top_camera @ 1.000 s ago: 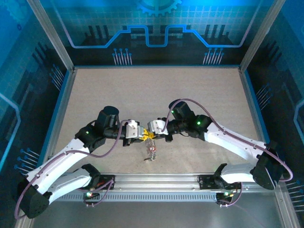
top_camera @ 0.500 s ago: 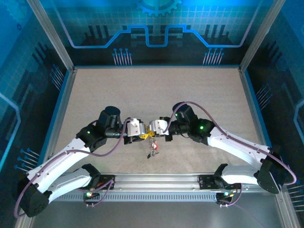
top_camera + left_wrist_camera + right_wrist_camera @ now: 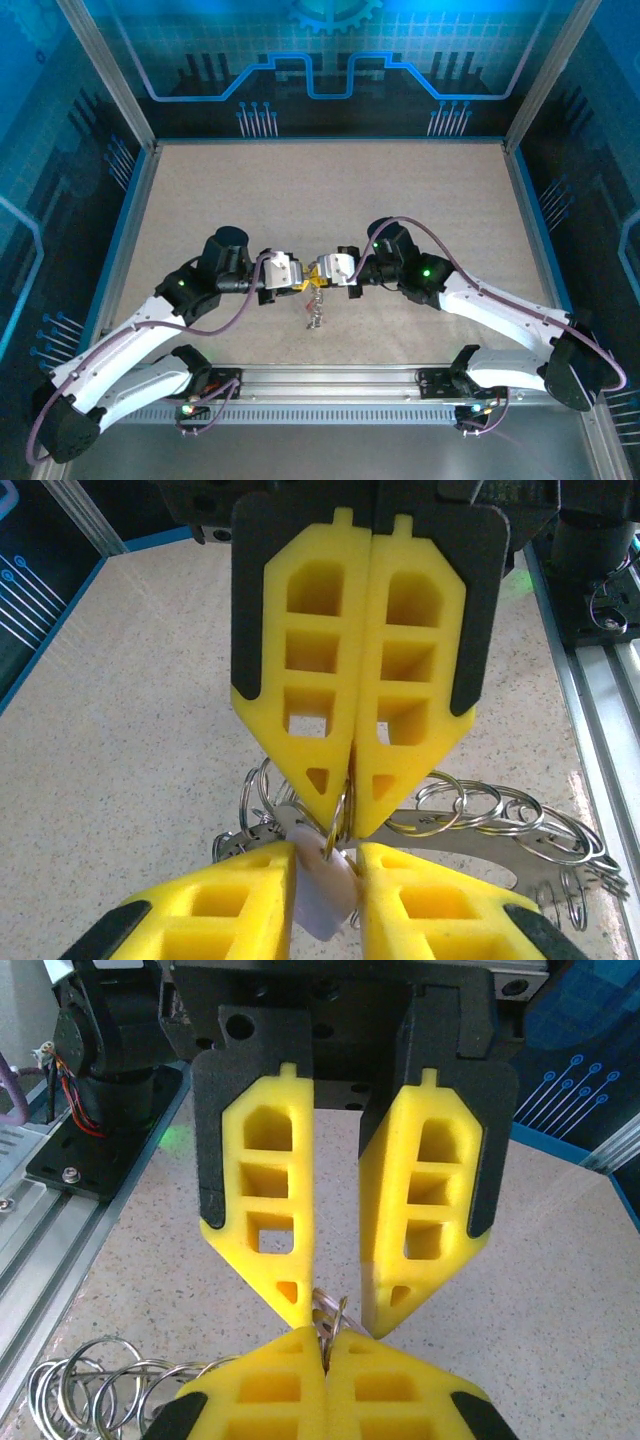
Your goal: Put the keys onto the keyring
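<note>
The two grippers meet tip to tip above the near middle of the table. My right gripper [image 3: 327,1345] is shut on a thin silver keyring [image 3: 331,1312]; it comes down from above in the left wrist view [image 3: 350,815]. My left gripper [image 3: 325,865] stands narrowly apart, open around a pale-headed key [image 3: 325,895] that hangs on that ring. Its fingers [image 3: 290,1260] flank the ring in the right wrist view. The keys [image 3: 315,312] dangle below both grippers as a small dark bunch, with several silver rings [image 3: 470,802] and a flat metal piece [image 3: 500,852] beside them.
The beige tabletop [image 3: 330,200] stretches wide behind the arms, bounded by a blue frame [image 3: 130,220] and walls.
The left jaws widened around the pale key. The right arm's elbow drifted right. The hanging bunch swung slightly up and left.
</note>
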`<act>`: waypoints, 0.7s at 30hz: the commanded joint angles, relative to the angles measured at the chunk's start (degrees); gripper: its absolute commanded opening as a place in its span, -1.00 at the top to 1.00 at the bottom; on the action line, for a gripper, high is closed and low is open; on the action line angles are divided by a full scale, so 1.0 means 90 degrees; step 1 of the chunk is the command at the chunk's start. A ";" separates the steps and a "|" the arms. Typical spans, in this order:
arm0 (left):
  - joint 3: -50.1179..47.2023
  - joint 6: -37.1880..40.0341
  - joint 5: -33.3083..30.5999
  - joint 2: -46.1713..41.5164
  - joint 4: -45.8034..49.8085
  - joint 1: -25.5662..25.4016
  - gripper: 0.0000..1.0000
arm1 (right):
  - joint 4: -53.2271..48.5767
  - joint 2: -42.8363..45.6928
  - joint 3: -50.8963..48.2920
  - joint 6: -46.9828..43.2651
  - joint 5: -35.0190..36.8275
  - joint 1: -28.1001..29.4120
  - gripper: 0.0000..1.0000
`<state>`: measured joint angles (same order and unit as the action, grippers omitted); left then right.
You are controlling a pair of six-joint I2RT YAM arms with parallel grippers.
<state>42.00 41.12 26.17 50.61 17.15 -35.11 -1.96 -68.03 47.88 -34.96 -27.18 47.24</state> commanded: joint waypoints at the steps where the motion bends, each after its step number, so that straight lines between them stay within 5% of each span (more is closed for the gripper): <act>1: 0.0006 0.0235 0.0041 -0.0297 0.0098 -0.0021 0.53 | 0.0339 0.0181 -0.0035 -0.0080 -0.0207 0.0065 1.00; 9: -0.0036 0.0314 0.0058 -0.0575 0.0270 -0.0023 0.39 | 0.0318 0.0138 -0.0021 -0.0100 -0.0278 0.0031 1.00; 14: 0.0025 0.0430 0.0155 -0.0324 0.0299 -0.0022 0.61 | 0.0272 0.0127 0.0028 -0.0101 -0.0359 0.0031 1.00; 21: 0.0046 0.0402 0.0293 -0.0096 0.0163 -0.0021 0.60 | 0.0281 0.0127 0.0025 -0.0061 -0.0446 0.0018 1.00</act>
<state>41.95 43.72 26.41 49.67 19.03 -35.11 -1.91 -68.03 47.66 -35.42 -29.10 47.24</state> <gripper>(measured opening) 0.197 0.051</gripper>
